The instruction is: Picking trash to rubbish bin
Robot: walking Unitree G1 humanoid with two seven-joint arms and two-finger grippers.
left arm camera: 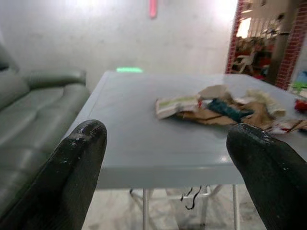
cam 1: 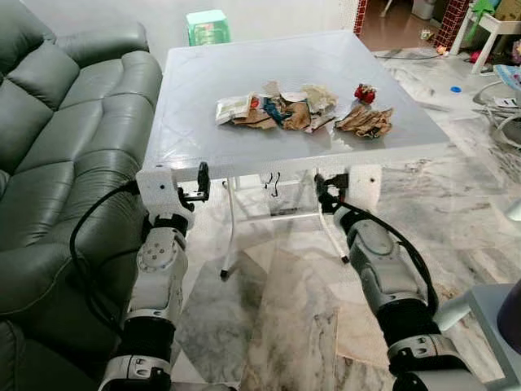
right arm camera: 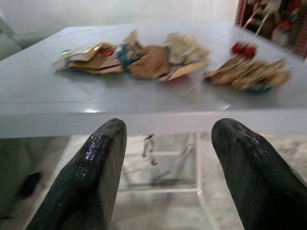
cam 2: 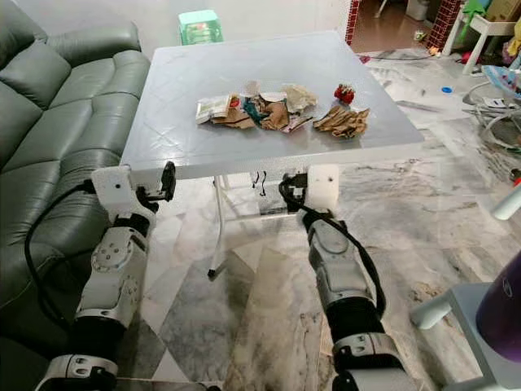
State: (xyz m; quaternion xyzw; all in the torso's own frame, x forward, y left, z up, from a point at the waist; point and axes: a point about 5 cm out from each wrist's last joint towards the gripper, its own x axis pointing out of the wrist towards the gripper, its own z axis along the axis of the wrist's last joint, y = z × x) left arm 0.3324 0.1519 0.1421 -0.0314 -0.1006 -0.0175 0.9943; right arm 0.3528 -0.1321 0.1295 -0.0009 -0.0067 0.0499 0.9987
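Trash lies on a white folding table [cam 1: 195, 90]: a heap of crumpled brown paper and wrappers [cam 1: 277, 110], a separate crumpled brown piece [cam 1: 366, 120] to its right, and a small red item [cam 1: 365, 93] behind that. My left gripper [cam 1: 201, 183] hovers at the table's near edge toward its left corner, open, with nothing between its fingers [left arm camera: 81, 143]. At the same edge, further right, my right gripper [cam 1: 330, 189] is also open and empty. In the right wrist view the heap [right arm camera: 144, 57] lies beyond the black fingers [right arm camera: 100, 143].
A grey-green leather sofa [cam 1: 57, 138] runs along my left, close to the left arm. A green stool [cam 1: 207, 26] stands behind the table. The marble floor [cam 1: 277, 301] lies below, with cables and clutter [cam 1: 496, 106] at the far right and a white stand [cam 1: 496, 318] at bottom right.
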